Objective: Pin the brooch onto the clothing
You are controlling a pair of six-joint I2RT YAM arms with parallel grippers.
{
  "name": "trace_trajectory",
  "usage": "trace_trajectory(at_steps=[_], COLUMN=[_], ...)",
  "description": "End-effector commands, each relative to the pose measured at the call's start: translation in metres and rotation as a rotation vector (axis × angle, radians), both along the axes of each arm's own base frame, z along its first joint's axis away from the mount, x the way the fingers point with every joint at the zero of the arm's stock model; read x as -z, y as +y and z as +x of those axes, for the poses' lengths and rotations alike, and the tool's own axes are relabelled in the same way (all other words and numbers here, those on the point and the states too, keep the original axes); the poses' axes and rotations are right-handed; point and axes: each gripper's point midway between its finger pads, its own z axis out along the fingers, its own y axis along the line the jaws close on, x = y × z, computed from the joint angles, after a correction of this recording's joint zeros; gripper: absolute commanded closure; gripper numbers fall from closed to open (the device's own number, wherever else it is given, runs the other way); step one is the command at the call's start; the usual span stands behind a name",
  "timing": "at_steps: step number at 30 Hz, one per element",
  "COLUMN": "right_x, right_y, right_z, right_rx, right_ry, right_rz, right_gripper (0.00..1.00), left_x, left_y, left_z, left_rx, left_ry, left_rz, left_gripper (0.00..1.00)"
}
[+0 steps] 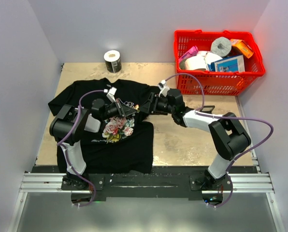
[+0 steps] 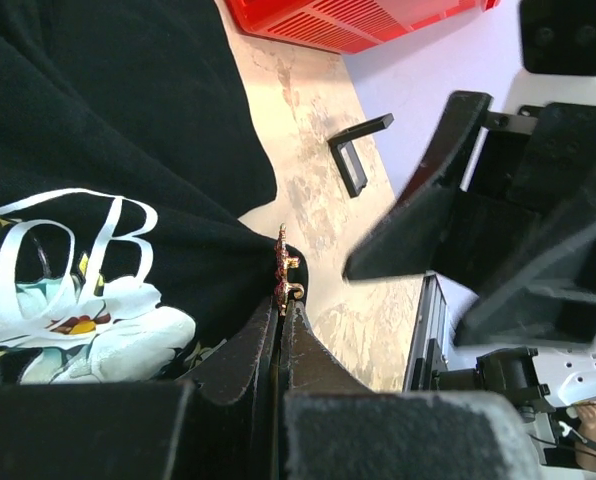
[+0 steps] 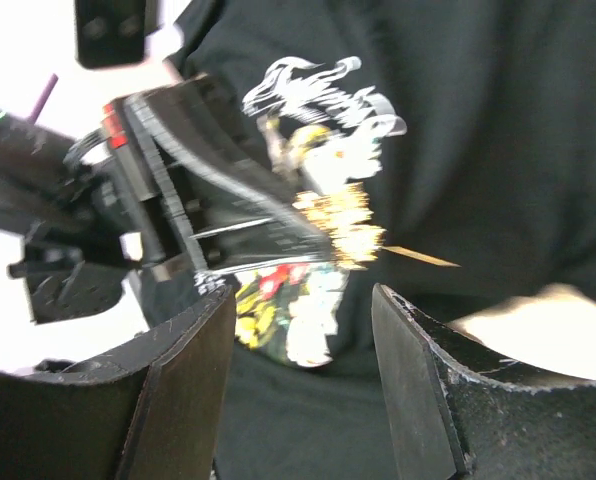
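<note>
The clothing [image 1: 112,121], a black T-shirt with printed pink roses and white lettering, lies flat on the left of the table. My left gripper [image 2: 281,308] is shut on the brooch [image 2: 283,268], a tiny red and gold pin poking out past its fingertips, just above the shirt's right edge. In the top view the brooch [image 1: 137,107] glints between the two grippers. My right gripper [image 1: 149,105] faces it from the right, a short way off and open with nothing in it. In the blurred right wrist view the brooch [image 3: 346,215] shows beyond my open right gripper [image 3: 303,310].
A red basket [image 1: 216,82] full of packets and a tape roll stands at the back right. A black-and-white roll [image 1: 113,61] sits at the back wall. A small black bracket [image 1: 208,108] lies on the tan table [image 1: 182,145] right of the grippers.
</note>
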Motion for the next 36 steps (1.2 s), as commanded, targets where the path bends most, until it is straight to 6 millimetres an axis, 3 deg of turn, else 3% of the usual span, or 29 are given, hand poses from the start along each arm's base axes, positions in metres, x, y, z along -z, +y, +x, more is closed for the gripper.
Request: trace_trajectory(at_steps=[1, 3, 7, 11, 15, 19, 25, 36], right_x=[-0.004, 0.003, 0.029, 0.046, 0.068, 0.075, 0.078, 0.056], right_y=[-0.027, -0.041, -0.063, -0.077, -0.072, -0.061, -0.053, -0.047], right_z=[0.014, 0.022, 0.034, 0.041, 0.042, 0.045, 0.047, 0.045], right_rx=[0.058, 0.092, 0.156, 0.193, 0.161, 0.124, 0.103, 0.093], right_ry=[-0.05, -0.067, -0.076, -0.073, -0.041, -0.033, -0.051, -0.113], right_rz=[0.005, -0.028, -0.179, -0.241, -0.249, -0.2, -0.152, -0.078], right_gripper=[0.4, 0.43, 0.56, 0.58, 0.59, 0.59, 0.58, 0.57], left_x=[-0.034, -0.029, -0.033, -0.038, -0.04, -0.041, -0.042, -0.039], left_y=[-0.008, -0.008, -0.01, -0.012, -0.011, -0.011, -0.012, -0.016], left_z=[0.004, 0.004, 0.005, 0.004, 0.004, 0.004, 0.003, 0.002], left_rx=[0.049, 0.058, 0.075, 0.089, 0.09, 0.089, 0.094, 0.102], left_ry=[-0.138, -0.124, -0.131, -0.14, -0.141, -0.143, -0.143, -0.138], left_rz=[-0.009, 0.014, 0.003, -0.011, -0.007, 0.001, 0.004, 0.02], left_gripper=[1.0, 1.0, 1.0, 1.0, 1.0, 1.0, 1.0, 1.0])
